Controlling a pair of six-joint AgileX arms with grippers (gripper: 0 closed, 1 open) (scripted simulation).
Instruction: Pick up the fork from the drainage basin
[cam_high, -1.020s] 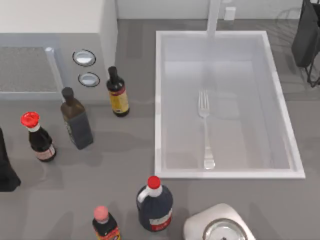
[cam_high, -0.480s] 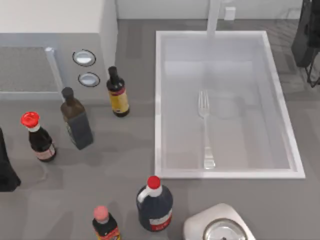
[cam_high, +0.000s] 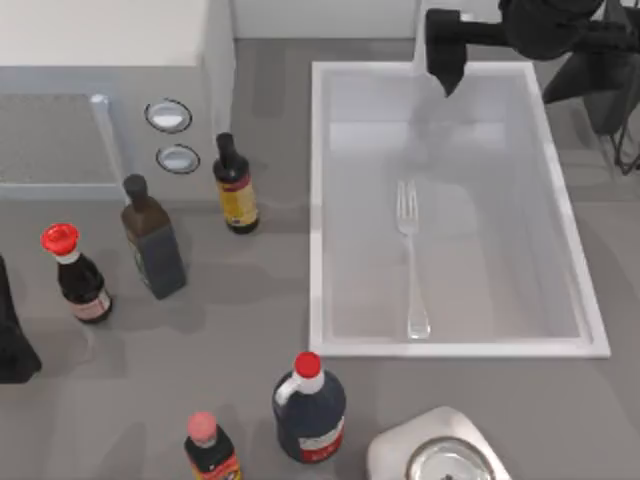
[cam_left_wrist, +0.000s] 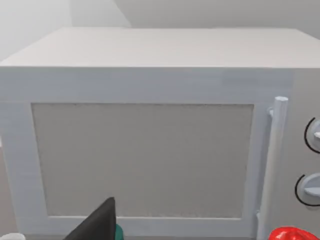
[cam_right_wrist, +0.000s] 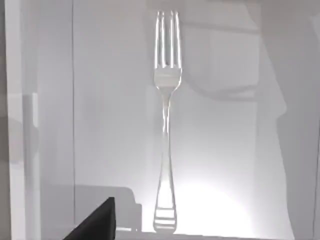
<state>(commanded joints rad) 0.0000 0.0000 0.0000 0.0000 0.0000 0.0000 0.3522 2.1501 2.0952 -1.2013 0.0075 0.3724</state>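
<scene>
Over the far rim of the drainage basin (cam_high: 318, 200), the right pincer (cam_high: 445, 70), finger state indeterminate, hovers; the fork (cam_high: 410, 255) lies ungrasped on the floor.

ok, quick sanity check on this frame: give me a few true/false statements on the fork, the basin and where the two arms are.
1. The fork lies flat on the floor of the drainage basin. True.
2. The fork's tines point toward the near rim of the basin in the top view. False: the tines point to the far rim, and the handle's rounded end lies near the near rim.
3. The right gripper is over the basin's far edge, apart from the fork. True.
4. The right gripper holds the fork. False: the fork lies untouched in the basin.
5. The left gripper is at the table's left edge, beside the bottles. True.
</scene>
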